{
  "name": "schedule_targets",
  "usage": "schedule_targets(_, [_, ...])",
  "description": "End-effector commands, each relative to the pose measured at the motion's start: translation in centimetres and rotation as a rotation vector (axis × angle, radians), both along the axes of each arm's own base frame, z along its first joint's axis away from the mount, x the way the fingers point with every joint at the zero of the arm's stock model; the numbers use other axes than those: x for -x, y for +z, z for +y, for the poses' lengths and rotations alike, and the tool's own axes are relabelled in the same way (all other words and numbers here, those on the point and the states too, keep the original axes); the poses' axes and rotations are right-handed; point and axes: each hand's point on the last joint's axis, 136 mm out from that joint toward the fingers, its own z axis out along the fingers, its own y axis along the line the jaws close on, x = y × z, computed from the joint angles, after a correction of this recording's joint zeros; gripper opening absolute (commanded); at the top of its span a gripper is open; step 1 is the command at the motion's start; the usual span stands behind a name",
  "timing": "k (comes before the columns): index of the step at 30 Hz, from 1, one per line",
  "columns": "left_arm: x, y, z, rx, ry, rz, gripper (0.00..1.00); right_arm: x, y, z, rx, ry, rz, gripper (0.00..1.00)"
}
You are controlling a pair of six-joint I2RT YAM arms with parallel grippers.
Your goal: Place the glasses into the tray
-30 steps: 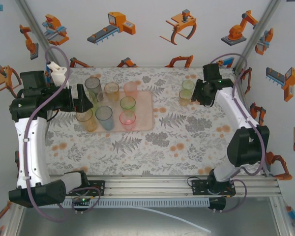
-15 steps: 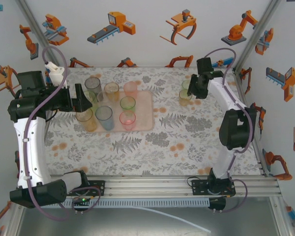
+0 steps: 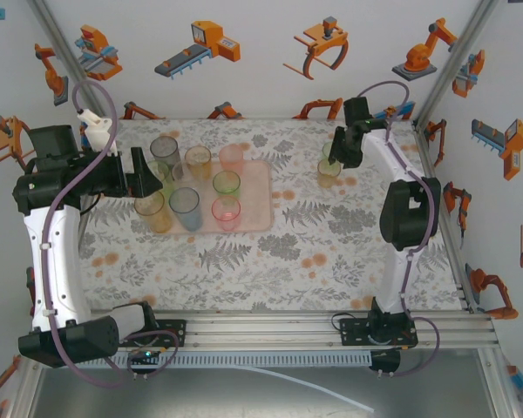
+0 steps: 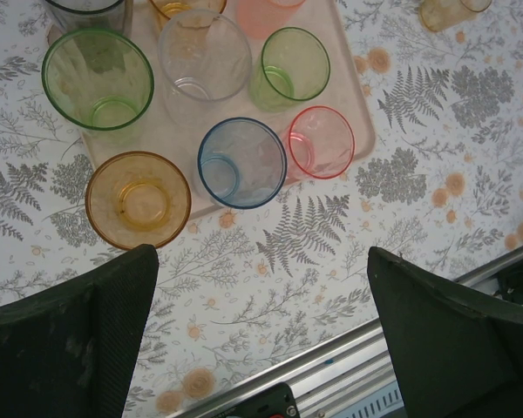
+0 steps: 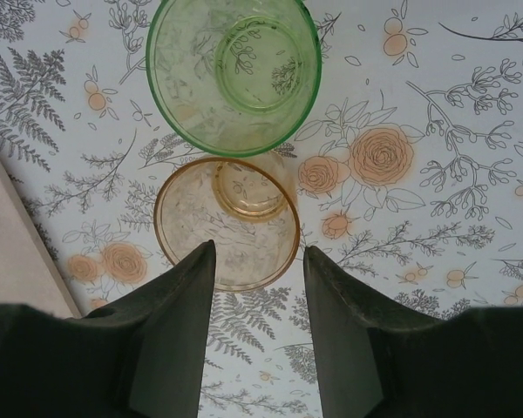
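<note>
My left fingers [image 4: 261, 254] are spread wide and hold nothing. Ahead of them lies the tray [image 4: 179, 122], with green, clear, blue and red glasses [image 4: 241, 163] standing in it. An orange glass [image 4: 138, 200] sits just ahead of my left tip, at the tray's near corner. My right fingers [image 5: 257, 257] are half open with nothing gripped, their tips over the near rim of an amber glass [image 5: 227, 218] on the tabletop [image 5: 436, 261]. A green glass [image 5: 234, 74] stands just beyond it, and the tray lies off to the left.
</note>
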Motion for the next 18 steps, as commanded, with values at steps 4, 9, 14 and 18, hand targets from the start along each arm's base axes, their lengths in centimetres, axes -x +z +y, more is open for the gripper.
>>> schedule_targets(4, [-0.4,0.1,-0.5,0.047,-0.017,0.011,0.97,-0.4,-0.5,-0.5,0.015,-0.004,0.013,0.43])
schedule_targets(9, [-0.3,1.1,-0.6,0.054,-0.019,-0.008,0.97,-0.4,-1.4,-0.4,0.013,-0.001,0.033,0.43])
schedule_targets(14, [-0.1,0.8,-0.6,0.055,-0.021,-0.004,0.97,-0.4,-2.0,-0.6,0.025,0.002,0.045,0.42])
schedule_targets(18, [0.1,0.6,-0.7,0.052,-0.025,-0.003,0.97,-0.3,-2.2,-1.1,0.030,-0.011,0.066,0.42])
